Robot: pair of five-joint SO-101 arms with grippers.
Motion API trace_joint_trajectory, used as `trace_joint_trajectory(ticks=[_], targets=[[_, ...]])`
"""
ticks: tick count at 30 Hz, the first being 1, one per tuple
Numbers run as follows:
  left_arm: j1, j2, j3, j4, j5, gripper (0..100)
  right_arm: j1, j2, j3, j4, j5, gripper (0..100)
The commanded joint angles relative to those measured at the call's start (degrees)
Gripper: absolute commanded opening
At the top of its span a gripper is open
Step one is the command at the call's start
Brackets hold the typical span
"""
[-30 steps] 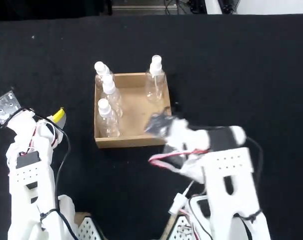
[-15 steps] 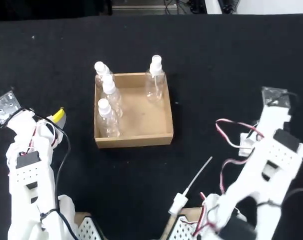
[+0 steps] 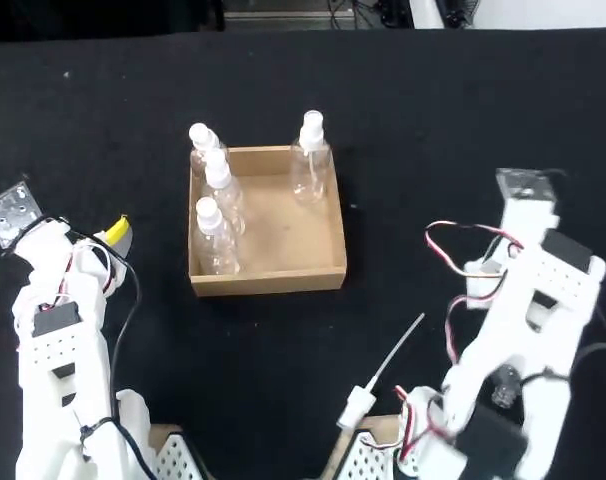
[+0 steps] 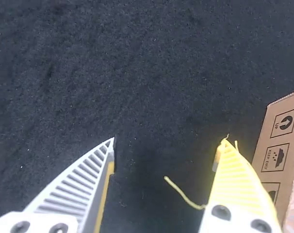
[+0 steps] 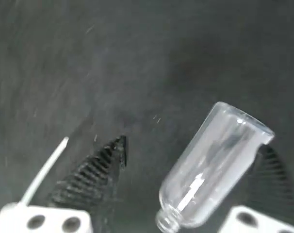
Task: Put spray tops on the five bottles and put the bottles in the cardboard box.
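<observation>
From above, the shallow brown cardboard box sits mid-table on the black cloth. Four clear plastic bottles with white tops stand upright along its walls, which I'd guess keeps the middle free for the fifth. A loose white spray top with a long dip tube lies near the right arm, handy for fitting. The left arm's camera shows the left gripper spread and empty above the cloth, with the box just beside its yellow finger. On the right arm's camera, the uncapped clear bottle lies between the spread black fingers of the right gripper. It sits nearer one finger, and the dip tube lies outside the other.
</observation>
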Motion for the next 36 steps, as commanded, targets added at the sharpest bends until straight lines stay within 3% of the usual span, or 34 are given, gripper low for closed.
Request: trace_joint_trajectory(ticks=[1,7,9,11,18,22,25,36], targets=[[-0.5,-0.8,-1.1,-1.1,-0.1,31,-3.8,-7.3,-2.2,7.6,27.2,33.8],[-0.5,-0.8,-1.1,-1.1,-0.1,31,-7.3,-11.1,5.0,15.9,66.1,33.8],[-0.5,-0.8,-1.1,-1.1,-0.1,31,-9.1,-11.2,8.0,16.4,75.5,33.7],[-0.5,-0.8,-1.1,-1.1,-0.1,31,-11.4,-11.5,10.9,16.4,80.3,33.7],[-0.5,-0.8,-1.1,-1.1,-0.1,31,-25.8,-11.3,16.8,15.3,73.6,33.6],[-0.5,-0.8,-1.1,-1.1,-0.1,31,-34.9,-11.1,22.1,7.3,64.2,33.5],[-0.5,-0.8,-1.1,-1.1,-0.1,31,-39.6,-11.5,26.8,2.6,61.7,33.5],[-0.5,-0.8,-1.1,-1.1,-0.1,31,-43.6,-11.1,29.4,1.8,61.7,24.4]])
